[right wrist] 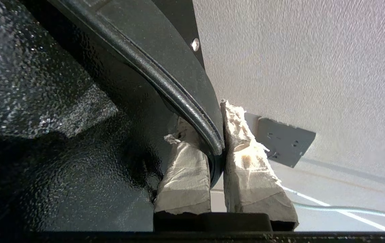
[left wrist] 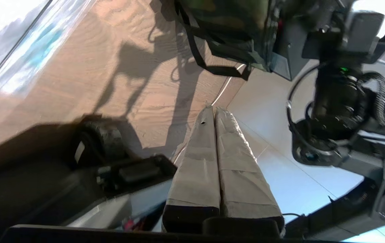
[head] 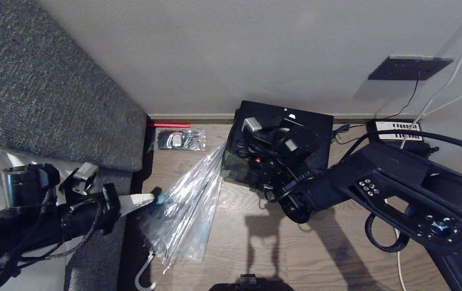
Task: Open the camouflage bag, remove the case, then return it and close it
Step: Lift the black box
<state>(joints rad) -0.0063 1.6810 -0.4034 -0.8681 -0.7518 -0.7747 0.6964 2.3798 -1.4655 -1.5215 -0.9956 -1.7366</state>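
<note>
The camouflage bag (head: 237,166) stands on the wooden floor by the wall, mostly hidden behind my right wrist. Its green top and black straps show in the left wrist view (left wrist: 226,17). A black flat panel (head: 308,121) with a piped rim stands up over the bag. I cannot tell whether it is the bag's lid or the case. My right gripper (right wrist: 207,114) is shut on that rim, one taped finger on each side. At the sofa's edge my left gripper (head: 150,198) (left wrist: 212,109) points toward the bag, shut and holding nothing.
A clear plastic-wrapped umbrella (head: 186,206) lies on the floor between my left gripper and the bag. A grey sofa (head: 32,89) fills the left side. A small packet (head: 180,140) lies at the skirting. At the right are a power strip (head: 397,130) and white cables (head: 449,81).
</note>
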